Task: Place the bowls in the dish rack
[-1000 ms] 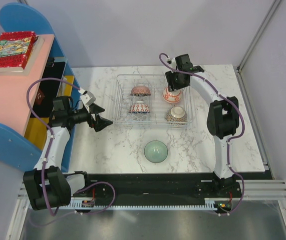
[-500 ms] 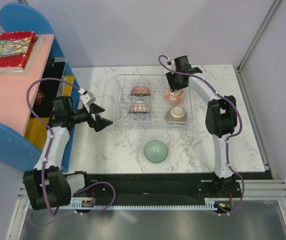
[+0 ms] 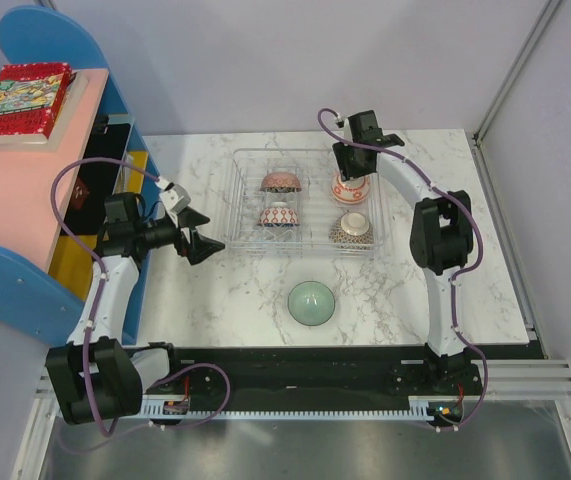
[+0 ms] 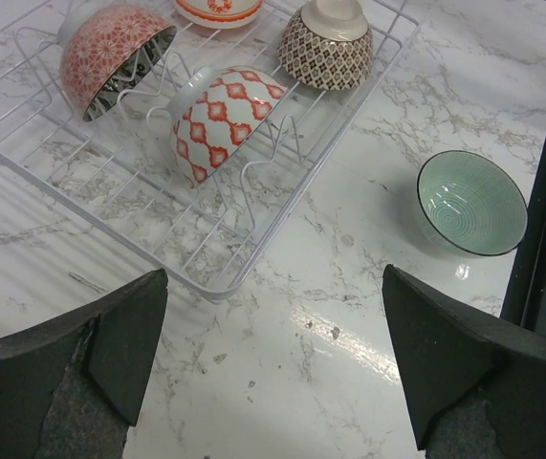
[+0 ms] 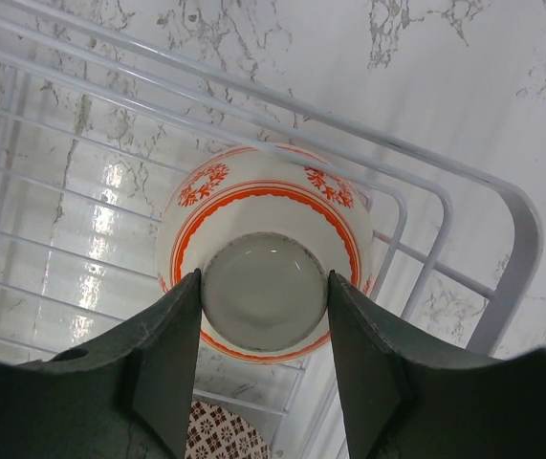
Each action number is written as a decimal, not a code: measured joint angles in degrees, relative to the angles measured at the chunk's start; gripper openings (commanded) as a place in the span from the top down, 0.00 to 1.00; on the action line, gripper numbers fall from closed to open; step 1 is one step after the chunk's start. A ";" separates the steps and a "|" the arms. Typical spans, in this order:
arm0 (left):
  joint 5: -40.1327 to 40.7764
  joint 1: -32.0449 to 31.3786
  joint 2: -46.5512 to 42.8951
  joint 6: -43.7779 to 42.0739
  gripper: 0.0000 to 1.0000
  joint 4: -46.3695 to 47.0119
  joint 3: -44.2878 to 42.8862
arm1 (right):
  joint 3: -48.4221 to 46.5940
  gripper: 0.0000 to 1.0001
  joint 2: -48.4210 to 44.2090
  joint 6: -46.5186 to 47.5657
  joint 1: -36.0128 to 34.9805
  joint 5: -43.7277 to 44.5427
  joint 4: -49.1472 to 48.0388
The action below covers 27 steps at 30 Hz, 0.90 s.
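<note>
A clear dish rack [image 3: 310, 205] on a marble table [image 3: 225, 290] holds four bowls. In its left half, a red floral bowl [image 3: 280, 182] and a red lattice bowl [image 3: 278, 215] lie tipped on their sides. In its right half, a brown lattice bowl [image 3: 352, 230] sits foot-up nearer the arms. In the far right corner, the right gripper [image 5: 265, 316] is clamped on the foot of an upturned orange-banded bowl [image 5: 253, 206]. A mint-green bowl [image 4: 471, 203] sits on the table outside the rack. The left gripper [image 4: 273, 354] hangs beside the rack's left end, jaws wide apart, holding nothing.
</note>
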<state>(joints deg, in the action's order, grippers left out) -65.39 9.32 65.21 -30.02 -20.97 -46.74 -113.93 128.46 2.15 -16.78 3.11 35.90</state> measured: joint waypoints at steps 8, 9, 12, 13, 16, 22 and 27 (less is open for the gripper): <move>-5.22 -0.02 -4.55 -4.24 0.00 -4.35 0.04 | 0.00 0.06 -0.33 0.59 0.09 -0.02 0.72; -6.16 -0.04 -5.75 -4.98 0.00 -5.40 -0.02 | 0.26 0.04 -0.72 0.66 0.04 -0.46 0.98; -8.17 -1.20 -7.45 -6.64 0.00 -8.17 -0.39 | 2.14 0.02 -3.13 0.76 0.15 -1.53 1.51; -8.17 -2.21 -7.54 -6.93 0.00 -8.76 -0.55 | 3.23 0.03 -4.57 0.79 0.20 -2.32 1.90; -5.46 -10.32 -7.45 -7.54 0.00 -10.36 -0.61 | 6.40 0.02 -10.27 1.11 0.42 -5.31 3.02; 5.97 -28.39 -3.39 -7.04 0.00 -10.34 -0.68 | 11.28 0.02 -24.22 3.82 0.52 -15.72 5.66; 17.51 -37.24 5.75 -4.31 0.00 -8.44 -1.51 | 17.31 0.02 -34.67 7.23 0.39 -21.24 7.21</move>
<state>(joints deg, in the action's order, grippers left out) -47.88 -27.92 70.96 -34.33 -29.41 -48.25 -96.62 93.80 9.39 -16.38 -18.13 43.11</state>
